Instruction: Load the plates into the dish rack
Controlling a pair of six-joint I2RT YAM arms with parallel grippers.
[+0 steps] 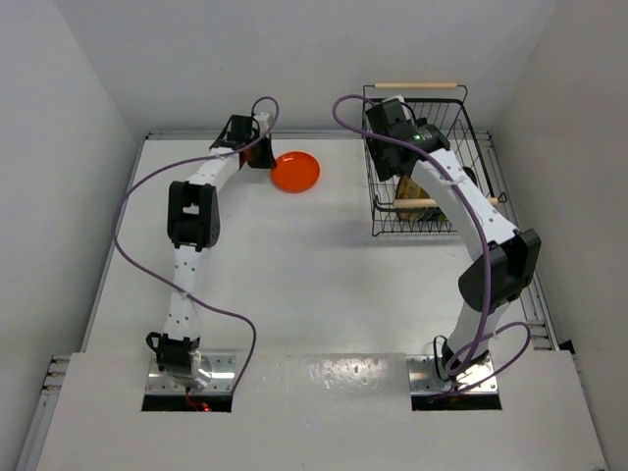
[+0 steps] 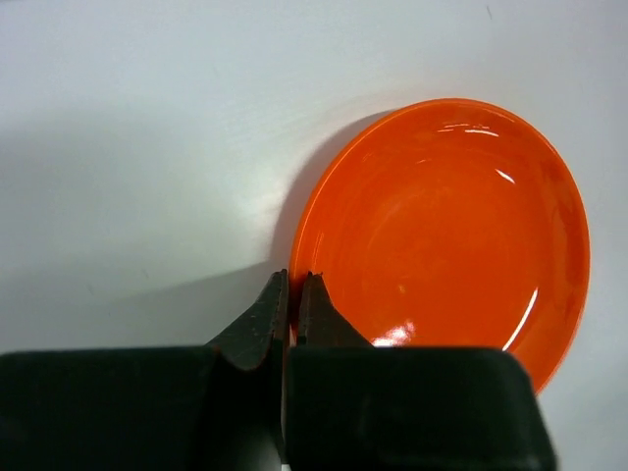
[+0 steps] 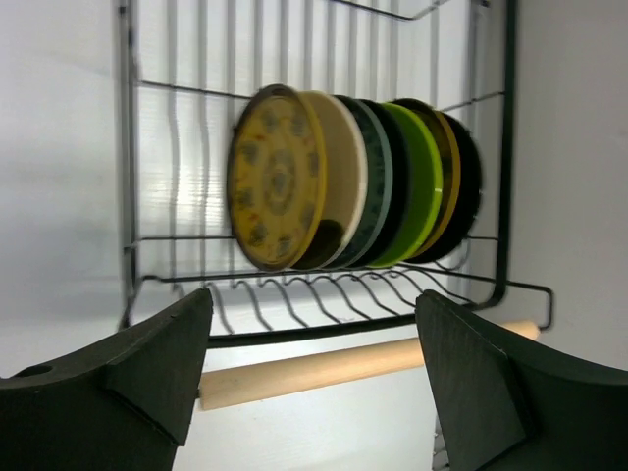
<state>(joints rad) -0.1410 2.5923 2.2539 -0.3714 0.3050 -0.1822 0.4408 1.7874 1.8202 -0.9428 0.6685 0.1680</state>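
Observation:
The orange-red plate (image 1: 295, 172) lies on the white table at the back, left of the dish rack (image 1: 372, 186). My left gripper (image 1: 260, 153) is shut on its left rim; in the left wrist view the fingers (image 2: 292, 294) pinch the edge of the plate (image 2: 451, 226). My right gripper (image 1: 385, 110) hovers over the rack, open and empty (image 3: 314, 383). In the right wrist view several plates stand on edge in the rack (image 3: 343, 331): yellow-brown patterned (image 3: 275, 177), cream (image 3: 341, 167), blue-grey (image 3: 378, 196), lime green (image 3: 417, 186) and black (image 3: 471, 186).
A wooden rod handle (image 3: 343, 368) of the rack runs between my right fingers' view and the plates; the other handle (image 1: 417, 85) shows at the far end. White walls close in the table at back and sides. Purple cables loop off both arms.

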